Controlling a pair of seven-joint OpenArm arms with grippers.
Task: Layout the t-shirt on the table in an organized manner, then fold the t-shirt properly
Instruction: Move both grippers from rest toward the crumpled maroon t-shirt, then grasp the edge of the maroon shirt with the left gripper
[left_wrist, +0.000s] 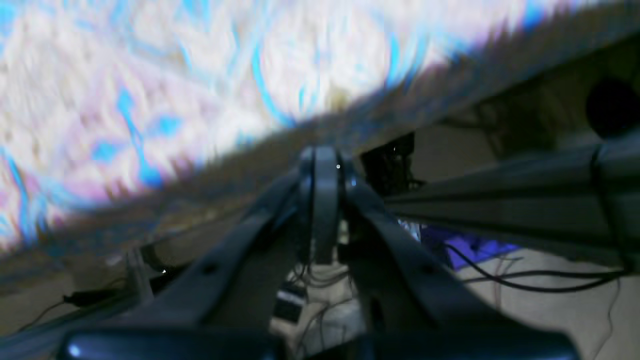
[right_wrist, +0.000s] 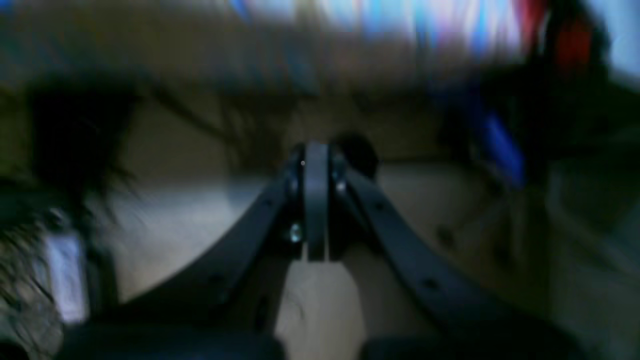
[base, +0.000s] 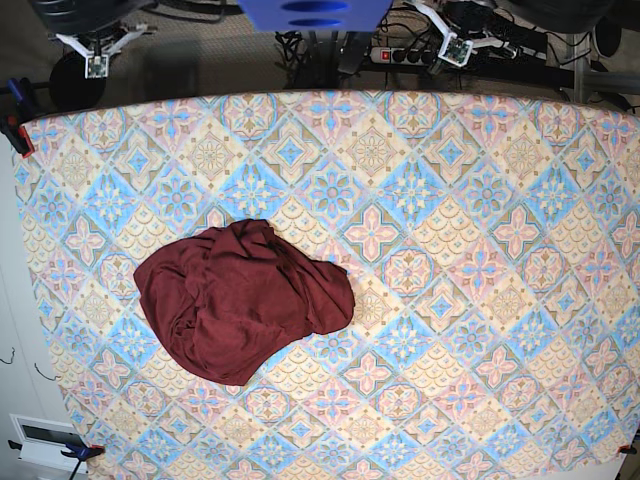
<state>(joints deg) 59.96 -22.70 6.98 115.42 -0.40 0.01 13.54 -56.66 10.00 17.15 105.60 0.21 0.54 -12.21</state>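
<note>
The dark maroon knit t-shirt (base: 242, 300) lies crumpled on the pastel diamond-tiled surface (base: 480, 250). From it, both arms sit beyond the far edge. The right pincer (right_wrist: 316, 200), jaws pressed together and empty, looks nearer than the left pincer (left_wrist: 325, 205), likewise closed on nothing.

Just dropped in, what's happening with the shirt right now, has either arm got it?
Neither arm has it. The t-shirt lies crumpled in a heap on the table, left of centre in the base view, not yet laid out. The left gripper and right gripper are both shut and empty, up by the table's far edge, away from the shirt. Both wrist views are blurred.
</note>
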